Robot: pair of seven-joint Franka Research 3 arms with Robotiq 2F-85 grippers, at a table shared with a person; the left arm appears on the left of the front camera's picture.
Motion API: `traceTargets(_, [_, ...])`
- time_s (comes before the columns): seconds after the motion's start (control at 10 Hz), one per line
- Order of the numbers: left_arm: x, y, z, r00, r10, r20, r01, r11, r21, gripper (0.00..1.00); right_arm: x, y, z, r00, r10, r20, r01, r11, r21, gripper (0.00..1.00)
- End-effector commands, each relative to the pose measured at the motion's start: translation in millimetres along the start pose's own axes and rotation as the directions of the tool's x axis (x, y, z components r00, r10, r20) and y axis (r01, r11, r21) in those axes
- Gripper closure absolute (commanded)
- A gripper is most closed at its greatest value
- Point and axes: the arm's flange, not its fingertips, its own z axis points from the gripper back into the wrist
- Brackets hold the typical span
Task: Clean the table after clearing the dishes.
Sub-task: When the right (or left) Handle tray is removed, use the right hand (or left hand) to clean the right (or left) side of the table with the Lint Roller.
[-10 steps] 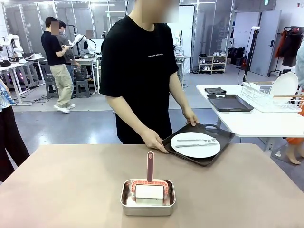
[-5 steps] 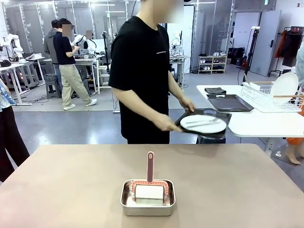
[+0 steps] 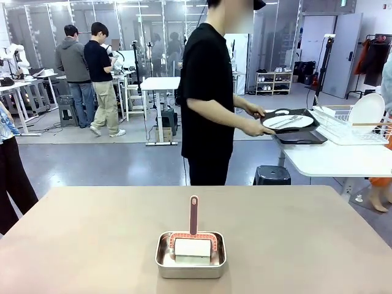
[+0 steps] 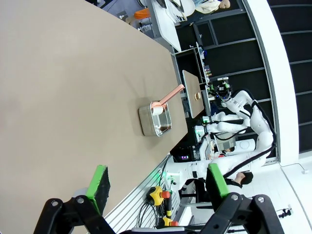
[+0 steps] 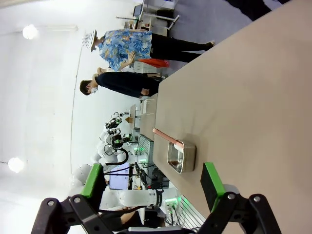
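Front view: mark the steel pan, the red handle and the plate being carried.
steel pan (image 3: 190, 270), front view, near wall.
red handle (image 3: 194, 215), front view, mid-shaft.
plate (image 3: 301, 124), front view, bare right rim.

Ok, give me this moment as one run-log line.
person: holds tray with plate at white side table | table: steel pan with brush | left gripper: open, empty | right gripper: open, empty

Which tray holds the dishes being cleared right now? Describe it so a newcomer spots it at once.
Find the white-topped side table at the front view's right, with a wire rack. Over its left end a person holds a dark handled tray carrying a round white plate with cutlery. The other dark tray lies flat on the table beneath it, in nobody's hands.
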Motion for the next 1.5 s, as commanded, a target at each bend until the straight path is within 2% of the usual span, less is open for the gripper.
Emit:
traceTargets(0.0, [-1,-4,2,1.000,0.013,-0.001,-0.013,1.000,0.011,0.00,9,52,-58,0.975,0.188,-0.118,-0.204,0.969,-0.138,0.00])
traceTargets(0.1, [-1,-4,2,1.000,0.013,-0.001,-0.013,1.000,0.011,0.00,13,79,-100,0.944,0.261,-0.201,-0.299,0.934,-0.195,0.00])
traceTargets(0.3, [-1,-4,2,1.000,0.013,-0.001,-0.013,1.000,0.011,0.00,12,125,-190,0.844,0.384,-0.375,-0.493,0.831,-0.258,0.00])
traceTargets(0.4, [-1,-4,2,1.000,0.013,-0.001,-0.013,1.000,0.011,0.00,-2,142,-235,0.759,0.428,-0.490,-0.598,0.756,-0.267,0.00])
traceTargets(0.6, [-1,-4,2,1.000,0.013,-0.001,-0.013,1.000,0.011,0.00,-36,167,-312,0.556,0.485,-0.675,-0.771,0.604,-0.201,0.00])
traceTargets(0.7, [-1,-4,2,1.000,0.013,-0.001,-0.013,1.000,0.011,0.00,-51,177,-348,0.407,0.505,-0.761,-0.855,0.503,-0.124,0.00])
traceTargets(0.9, [-1,-4,2,1.000,0.013,-0.001,-0.013,1.000,0.011,0.00,-72,178,-404,0.194,0.485,-0.853,-0.919,0.393,0.015,0.00])
traceTargets(1.0, [-1,-4,2,1.000,0.013,-0.001,-0.013,1.000,0.011,0.00,-86,173,-425,0.110,0.491,-0.864,-0.945,0.321,0.062,0.00])
traceTargets(1.1, [-1,-4,2,1.000,0.013,-0.001,-0.013,1.000,0.011,0.00,-101,163,-439,0.056,0.476,-0.878,-0.955,0.282,0.092,0.00])
traceTargets(1.2, [-1,-4,2,1.000,0.013,-0.001,-0.013,1.000,0.011,0.00,-110,158,-442,0.032,0.468,-0.883,-0.956,0.273,0.110,0.00])
traceTargets(1.3, [-1,-4,2,1.000,0.013,-0.001,-0.013,1.000,0.011,0.00,-111,156,-442,0.041,0.507,-0.861,-0.967,0.239,0.094,0.00])
traceTargets(1.4, [-1,-4,2,1.000,0.013,-0.001,-0.013,1.000,0.011,0.00,-108,169,-449,0.061,0.450,-0.891,-0.944,0.316,0.095,0.00])
